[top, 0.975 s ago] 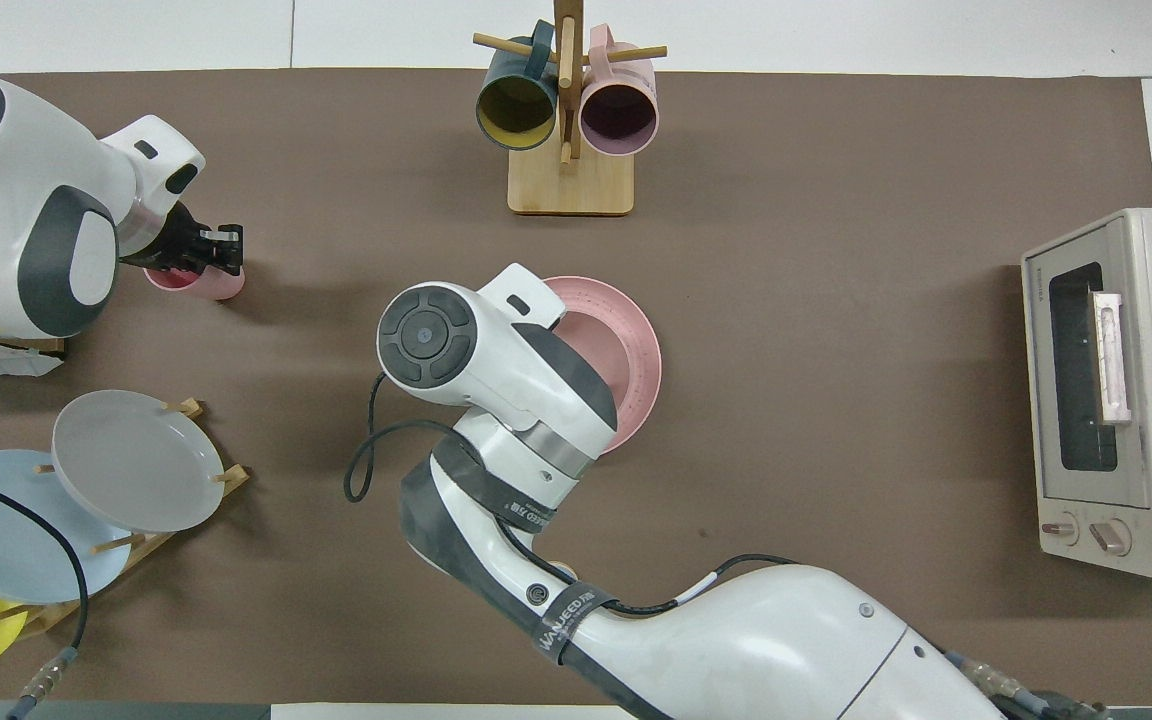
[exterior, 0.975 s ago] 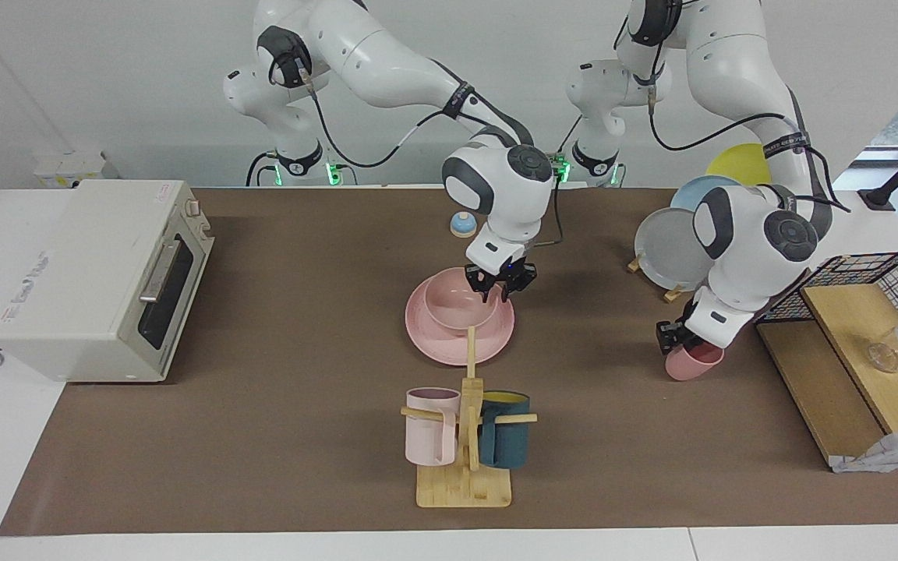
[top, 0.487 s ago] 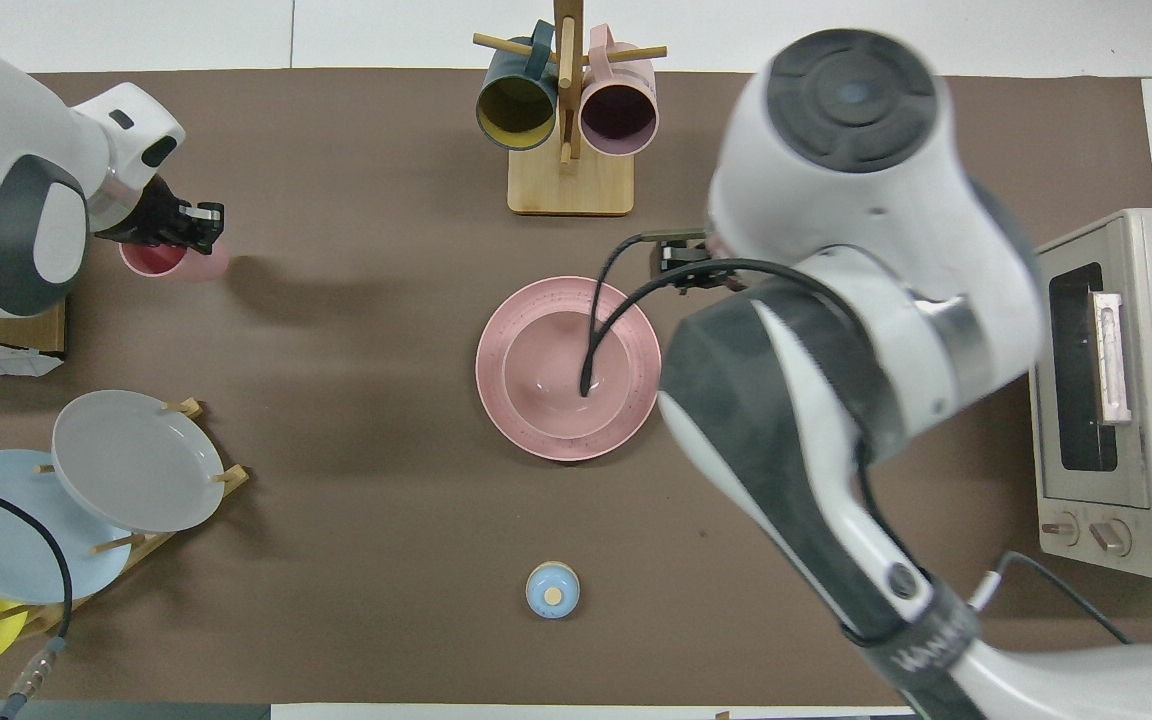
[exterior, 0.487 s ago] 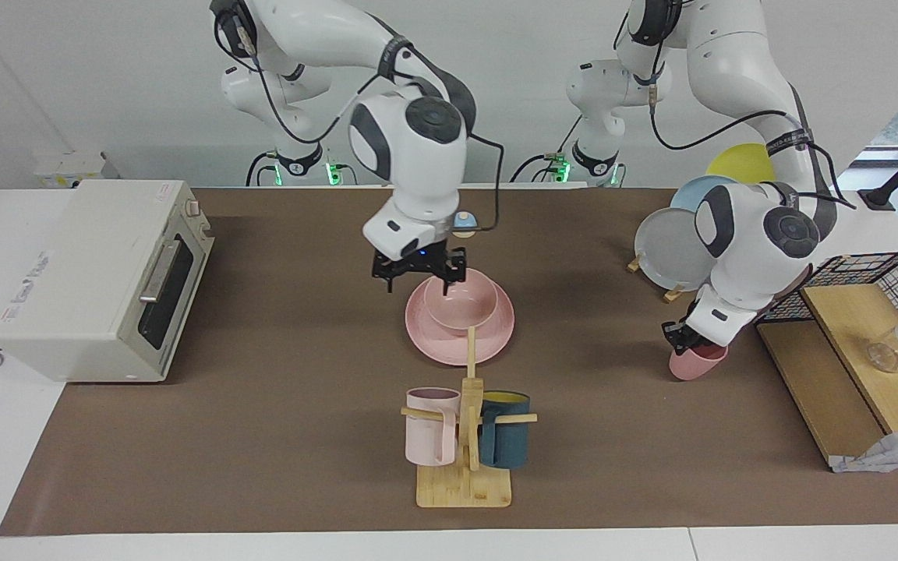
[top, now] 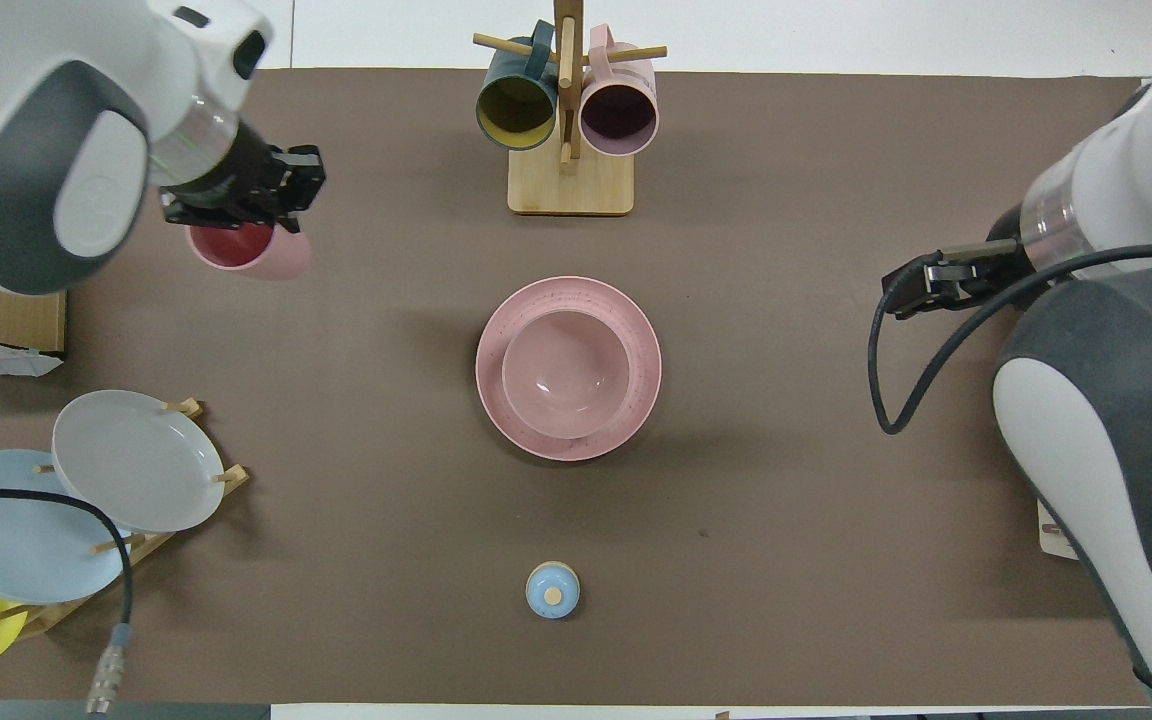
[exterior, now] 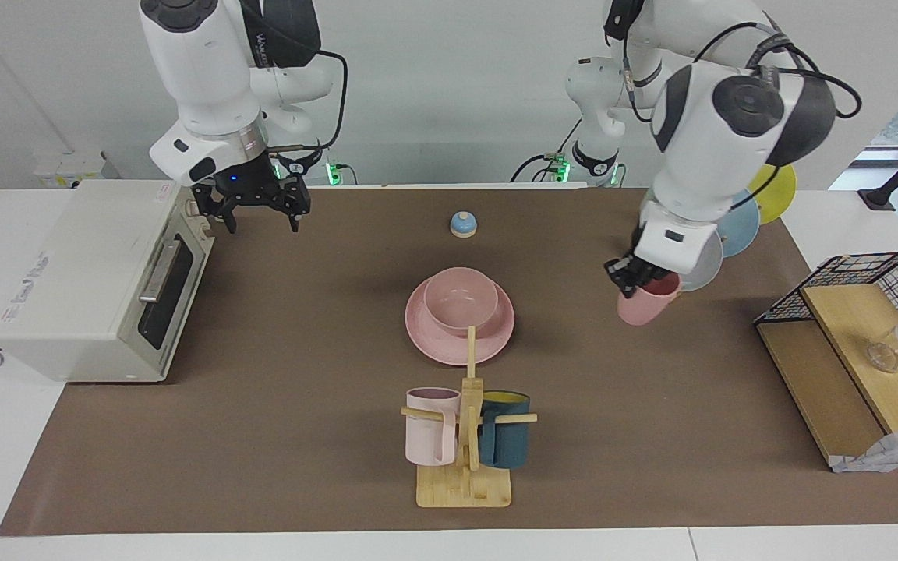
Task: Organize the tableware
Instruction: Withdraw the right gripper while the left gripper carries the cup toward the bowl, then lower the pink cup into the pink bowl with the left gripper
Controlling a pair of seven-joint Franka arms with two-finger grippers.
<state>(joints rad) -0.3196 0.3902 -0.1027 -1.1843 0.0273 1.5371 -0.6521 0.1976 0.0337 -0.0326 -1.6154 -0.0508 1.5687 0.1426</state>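
The pink plate [exterior: 435, 347] lies mid-table with the pink bowl [exterior: 461, 300] in it; both also show in the overhead view, plate [top: 638, 400] and bowl [top: 566, 372]. My left gripper [exterior: 636, 282] is shut on the rim of the pink cup [exterior: 648, 305] and holds it tilted in the air over the mat, between the plate rack and the pink plate. The overhead view shows this gripper [top: 236, 212] and the cup [top: 248, 250] too. My right gripper [exterior: 260, 214] is open and empty, raised over the mat beside the toaster oven; it also shows in the overhead view [top: 936, 285].
A toaster oven [exterior: 90, 273] stands at the right arm's end. A mug tree [exterior: 464, 467] with a pale pink mug [exterior: 432, 427] and a teal mug [exterior: 505, 440] stands farther out than the plate. A plate rack [top: 136, 460], a wire basket [exterior: 878, 273] and a blue bell [exterior: 462, 224] are also present.
My right gripper left the bowl and rose away toward the toaster oven. My left gripper lifted the pink cup off the mat and carried it toward the middle.
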